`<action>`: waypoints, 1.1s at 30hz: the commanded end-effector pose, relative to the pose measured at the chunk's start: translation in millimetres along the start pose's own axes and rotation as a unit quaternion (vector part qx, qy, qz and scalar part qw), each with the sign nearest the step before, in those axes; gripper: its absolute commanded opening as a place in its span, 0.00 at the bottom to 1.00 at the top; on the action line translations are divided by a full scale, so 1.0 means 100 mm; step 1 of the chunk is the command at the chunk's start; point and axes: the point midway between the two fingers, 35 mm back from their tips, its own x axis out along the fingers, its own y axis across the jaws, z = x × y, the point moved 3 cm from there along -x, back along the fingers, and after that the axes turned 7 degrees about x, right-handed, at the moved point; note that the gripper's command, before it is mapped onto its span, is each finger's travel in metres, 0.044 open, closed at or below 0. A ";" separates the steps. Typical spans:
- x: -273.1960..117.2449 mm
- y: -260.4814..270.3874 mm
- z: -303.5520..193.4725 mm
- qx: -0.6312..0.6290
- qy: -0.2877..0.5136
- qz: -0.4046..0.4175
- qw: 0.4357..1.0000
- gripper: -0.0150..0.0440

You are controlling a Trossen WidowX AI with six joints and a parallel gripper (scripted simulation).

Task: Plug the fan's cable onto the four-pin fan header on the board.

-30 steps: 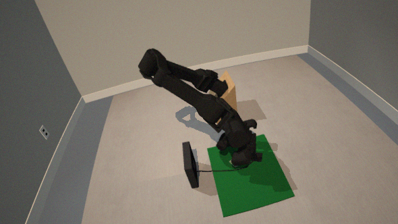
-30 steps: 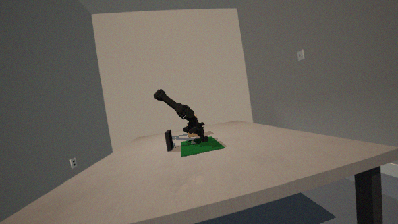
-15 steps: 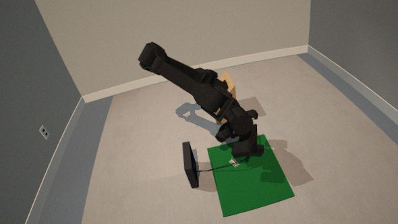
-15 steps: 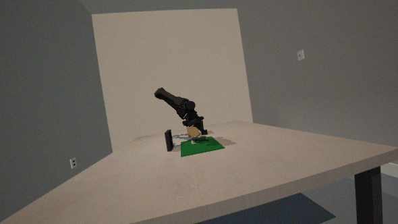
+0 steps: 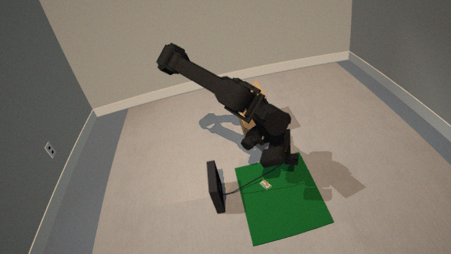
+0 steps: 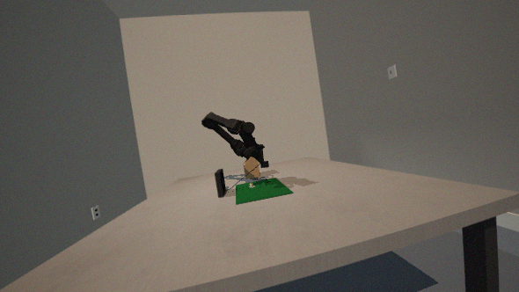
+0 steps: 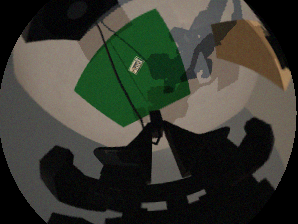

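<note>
The black plug [image 7: 156,117] is between the fingertips of my gripper [image 7: 156,124] [image 6: 263,164], which is shut on it and raised above the green board [image 5: 287,212] [image 6: 264,193] [image 7: 97,90]. The thin black cable [image 7: 117,76] runs from the plug to the upright black fan [image 5: 215,187] [image 6: 220,184] [image 7: 57,20] beside the board. The pale four-pin header [image 5: 267,187] [image 6: 252,185] [image 7: 135,65] stands on the board with its pins bare, apart from the plug. In the top view the arm partly hides the fingertips, and the plug cannot be made out.
A tan block [image 6: 252,170] [image 7: 250,52] stands behind the board, partly hidden by the arm in the top view. The fan stands off the board's left edge in the top and exterior views. The cable slants up over the board from the fan to the fingers.
</note>
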 end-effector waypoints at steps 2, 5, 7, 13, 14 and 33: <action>-0.05 -0.01 -0.03 -0.038 -0.002 0.002 0.999 0.25; -0.05 -0.04 -0.02 -0.089 -0.008 -0.001 0.996 0.25; -0.05 -0.06 -0.02 -0.123 -0.012 -0.003 0.992 0.25; -0.05 -0.12 -0.01 -0.224 -0.025 -0.011 0.974 0.25; -0.05 -0.13 -0.01 -0.241 -0.026 -0.012 0.970 0.25; -0.06 -0.31 0.04 -0.537 -0.055 -0.048 0.840 0.25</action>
